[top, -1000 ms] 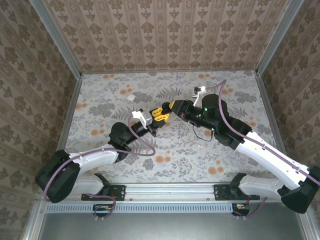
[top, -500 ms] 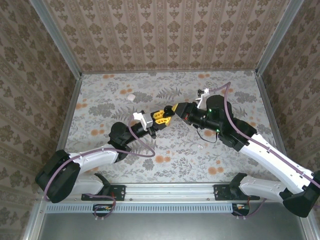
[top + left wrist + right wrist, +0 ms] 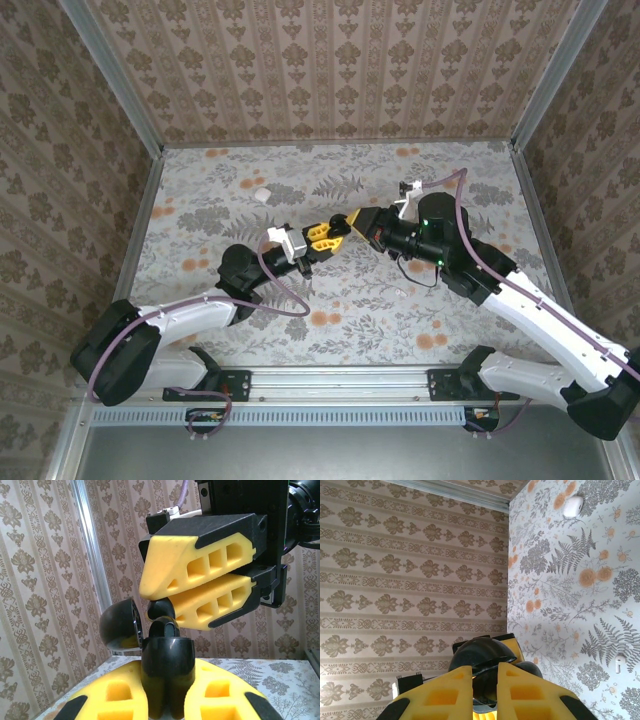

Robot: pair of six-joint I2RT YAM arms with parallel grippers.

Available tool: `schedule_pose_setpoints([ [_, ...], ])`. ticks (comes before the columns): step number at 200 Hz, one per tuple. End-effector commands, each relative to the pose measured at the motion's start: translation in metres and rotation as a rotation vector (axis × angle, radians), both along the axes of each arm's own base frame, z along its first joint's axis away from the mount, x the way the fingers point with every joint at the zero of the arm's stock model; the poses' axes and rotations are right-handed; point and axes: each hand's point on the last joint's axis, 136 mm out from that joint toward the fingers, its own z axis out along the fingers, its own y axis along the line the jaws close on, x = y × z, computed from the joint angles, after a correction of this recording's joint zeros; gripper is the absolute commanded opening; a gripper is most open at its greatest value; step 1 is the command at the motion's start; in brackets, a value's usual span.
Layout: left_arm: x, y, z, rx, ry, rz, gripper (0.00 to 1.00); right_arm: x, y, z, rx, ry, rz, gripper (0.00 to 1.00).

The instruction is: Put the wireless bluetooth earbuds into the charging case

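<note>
— Where's the charging case [image 3: 167, 657]?
— Black, lid flipped open, clamped upright in the left gripper [image 3: 167, 697], up over the middle of the table [image 3: 200, 225].
— And the right gripper [image 3: 159, 597]?
— Narrowed on a black earbud [image 3: 161, 610], right at the case's mouth.

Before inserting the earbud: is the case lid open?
Open: the lid is swung back beside the case in the left wrist view.

Clearance: centre obstructed, far margins open.
Left gripper [image 3: 326, 234], clamped on an open black case [image 3: 167, 665], meets right gripper [image 3: 348, 220], pinching a black earbud [image 3: 161, 609], tip to tip mid-table [image 3: 480, 180]. Left arm [image 3: 190, 315] and right arm [image 3: 540, 305] bar the near half. A white pebble-like piece [image 3: 262, 194] lies back left, and walls [image 3: 330, 70] enclose three sides.
</note>
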Motion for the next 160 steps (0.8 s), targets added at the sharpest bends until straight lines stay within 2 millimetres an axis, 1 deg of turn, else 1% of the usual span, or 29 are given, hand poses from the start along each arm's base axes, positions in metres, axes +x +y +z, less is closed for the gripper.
schedule_pose_setpoints([
  [1,-0.012,0.005,0.021,-0.053,-0.1,-0.02,0.0,-0.008,-0.001,-0.011,-0.004,0.051,0.021,0.14],
  [33,-0.012,0.004,0.02,-0.048,-0.104,-0.024,0.0,-0.008,-0.001,-0.009,-0.002,0.05,0.02,0.14],
  [76,-0.014,0.004,0.019,-0.043,-0.115,-0.029,0.0,-0.009,-0.002,-0.011,-0.004,0.058,0.023,0.14],
  [121,-0.016,0.004,0.018,-0.033,-0.136,-0.034,0.0,-0.008,-0.007,0.0,-0.013,0.041,0.021,0.14],
  [146,-0.015,0.003,0.017,-0.025,-0.151,-0.029,0.0,-0.007,-0.005,0.0,-0.014,0.047,0.029,0.14],
  [160,-0.017,0.001,0.016,-0.015,-0.187,-0.032,0.0,-0.006,-0.003,-0.001,-0.016,0.051,0.032,0.14],
])
